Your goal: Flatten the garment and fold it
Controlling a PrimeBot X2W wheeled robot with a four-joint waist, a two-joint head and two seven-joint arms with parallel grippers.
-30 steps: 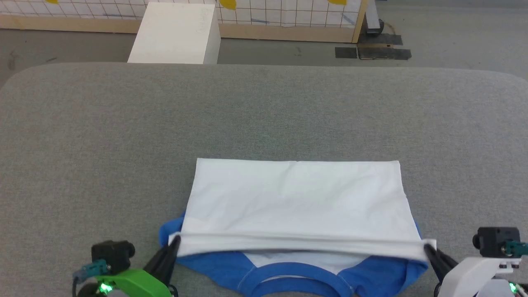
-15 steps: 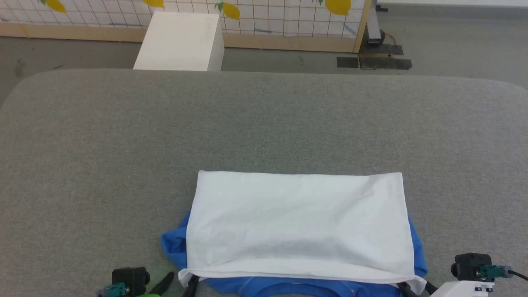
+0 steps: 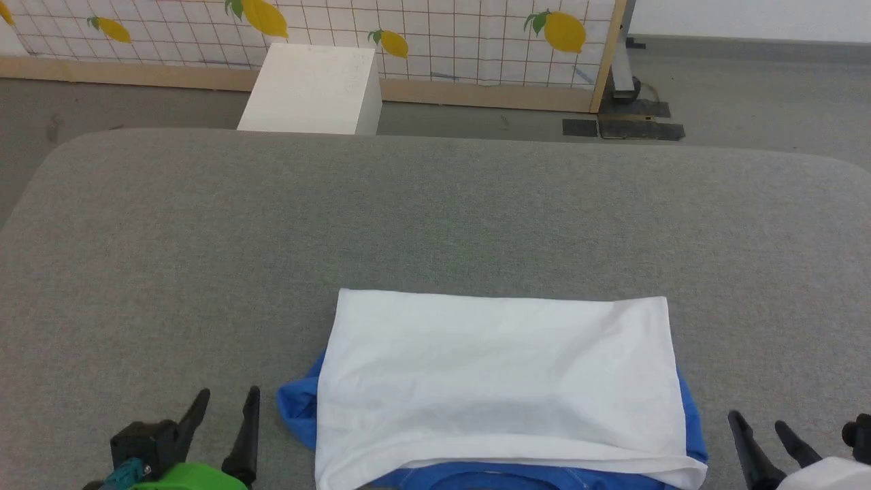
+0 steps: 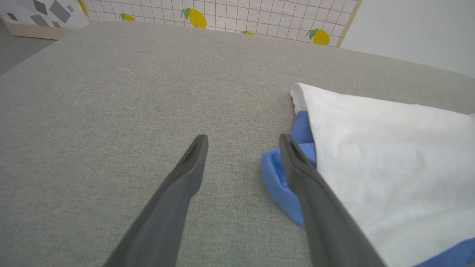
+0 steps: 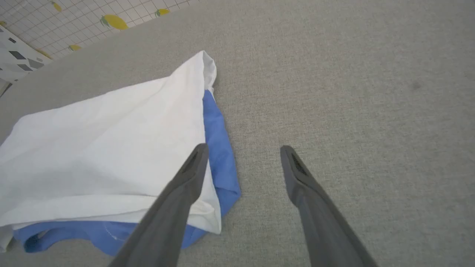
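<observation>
The garment lies folded on the grey table, near its front edge: a white rectangle on top, blue sleeves and collar peeking out at both sides and below. My left gripper stands open just left of it, nothing between its fingers; in the left wrist view the garment lies beside the left gripper, its blue edge by the right finger. My right gripper is open off the garment's right side. Seen from the right wrist, the garment lies left of the right gripper.
A white box stands on the floor beyond the table's far edge. Behind it runs a tiled wall panel with lemon prints and a wooden frame. The grey surface stretches wide beyond and beside the garment.
Both grippers let go of the white hem they pinched and opened. The hem now lies on the blue part. Both have drawn outward from the garment. The head camera has tilted up.
</observation>
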